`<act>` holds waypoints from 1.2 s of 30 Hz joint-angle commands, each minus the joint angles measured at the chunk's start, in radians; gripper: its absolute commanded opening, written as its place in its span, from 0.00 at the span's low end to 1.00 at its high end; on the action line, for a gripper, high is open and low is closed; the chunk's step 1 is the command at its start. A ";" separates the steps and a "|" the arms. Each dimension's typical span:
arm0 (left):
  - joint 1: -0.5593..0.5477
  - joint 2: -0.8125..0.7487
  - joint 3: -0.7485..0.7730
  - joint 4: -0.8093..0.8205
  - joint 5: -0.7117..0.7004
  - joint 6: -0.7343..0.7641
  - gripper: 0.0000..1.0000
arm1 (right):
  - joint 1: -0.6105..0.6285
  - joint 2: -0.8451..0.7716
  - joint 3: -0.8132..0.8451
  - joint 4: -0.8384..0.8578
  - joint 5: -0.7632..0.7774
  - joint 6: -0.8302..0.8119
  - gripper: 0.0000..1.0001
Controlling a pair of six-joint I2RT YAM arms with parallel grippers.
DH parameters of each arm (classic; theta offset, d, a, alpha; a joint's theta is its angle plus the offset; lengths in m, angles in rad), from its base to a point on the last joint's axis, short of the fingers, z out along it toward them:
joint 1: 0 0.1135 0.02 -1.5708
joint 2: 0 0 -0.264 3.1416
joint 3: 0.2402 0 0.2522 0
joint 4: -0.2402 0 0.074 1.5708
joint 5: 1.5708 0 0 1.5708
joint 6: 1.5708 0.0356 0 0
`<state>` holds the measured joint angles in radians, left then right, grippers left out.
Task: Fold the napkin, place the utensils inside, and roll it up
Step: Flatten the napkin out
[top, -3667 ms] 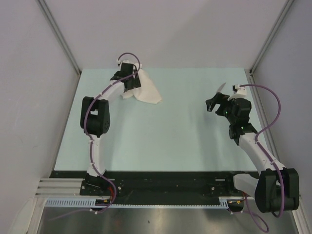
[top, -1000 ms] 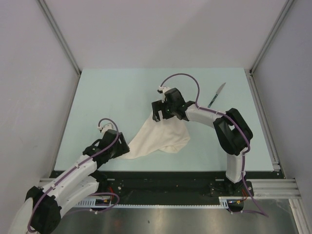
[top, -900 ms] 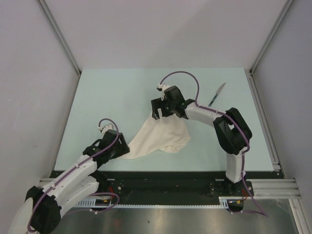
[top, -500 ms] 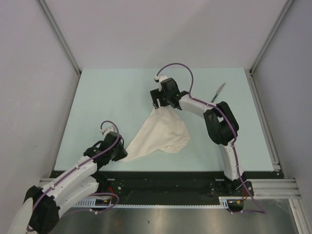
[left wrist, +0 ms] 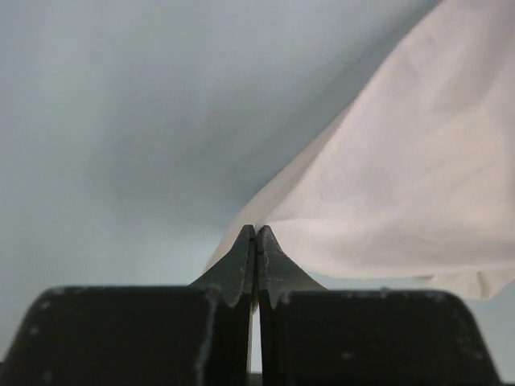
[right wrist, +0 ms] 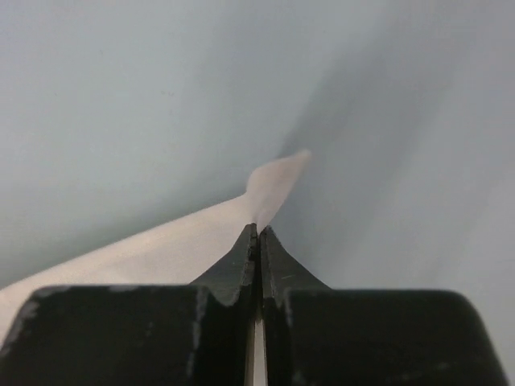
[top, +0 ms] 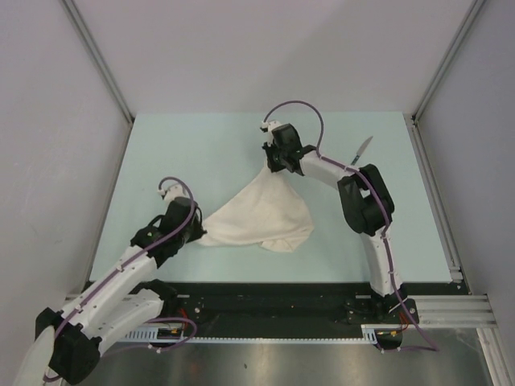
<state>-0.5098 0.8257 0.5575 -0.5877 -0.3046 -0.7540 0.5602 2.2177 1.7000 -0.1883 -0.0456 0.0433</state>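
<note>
The cream napkin (top: 261, 215) lies stretched across the middle of the pale green table, with loose folds sagging toward the front. My left gripper (top: 195, 229) is shut on its near-left corner; in the left wrist view the cloth (left wrist: 402, 185) spreads up and to the right from the pinched tips (left wrist: 256, 233). My right gripper (top: 278, 167) is shut on the far corner; in the right wrist view a small tip of napkin (right wrist: 278, 178) pokes out past the closed jaws (right wrist: 257, 231). The knife (top: 358, 153), silver blade and dark handle, lies slanted at the back right, apart from both grippers.
Grey walls with metal rails close the table (top: 185, 153) in at the left, back and right. A black strip (top: 265, 289) runs along the table's near edge by the arm bases. The right arm's elbow (top: 366, 197) stands close to the knife.
Both grippers have closed on napkin corners. The left one came toward the near edge, the right one moved left toward the middle, and the cloth is now pulled out between them.
</note>
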 commanded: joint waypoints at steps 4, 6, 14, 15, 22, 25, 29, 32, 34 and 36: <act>0.096 0.032 0.463 0.132 -0.355 0.372 0.00 | 0.001 -0.418 0.020 0.021 0.179 -0.097 0.03; 0.117 0.061 0.551 0.187 -0.421 0.492 0.01 | 0.000 -0.490 0.009 0.033 0.228 -0.123 0.03; 0.252 0.124 0.788 0.250 -0.315 0.547 0.01 | 0.052 -0.843 -0.096 0.096 0.375 -0.169 0.04; 0.252 0.112 0.777 0.270 -0.317 0.558 0.01 | 0.061 -0.880 -0.129 0.108 0.394 -0.172 0.04; 0.252 -0.054 0.543 0.322 -0.298 0.590 0.00 | 0.159 -1.113 -0.448 0.124 0.463 -0.052 0.19; 0.252 -0.111 0.446 0.263 -0.227 0.568 0.00 | 0.176 -1.173 -0.615 0.102 0.457 0.082 0.36; 0.252 -0.152 0.317 0.183 -0.130 0.553 0.00 | 0.165 -1.193 -0.761 0.055 0.455 0.219 0.55; 0.252 -0.163 0.239 0.126 -0.077 0.553 0.00 | 0.155 -1.138 -0.792 0.020 0.397 0.260 0.63; 0.252 -0.163 0.202 0.100 -0.073 0.555 0.00 | 0.152 -1.065 -0.792 0.004 0.340 0.277 0.66; 0.252 -0.165 0.171 0.077 -0.074 0.562 0.00 | 0.150 -1.009 -0.790 0.024 0.291 0.293 0.67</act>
<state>-0.2680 0.6693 0.7700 -0.4461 -0.4194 -0.2085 0.7166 1.1206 0.9005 -0.1818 0.3336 0.2497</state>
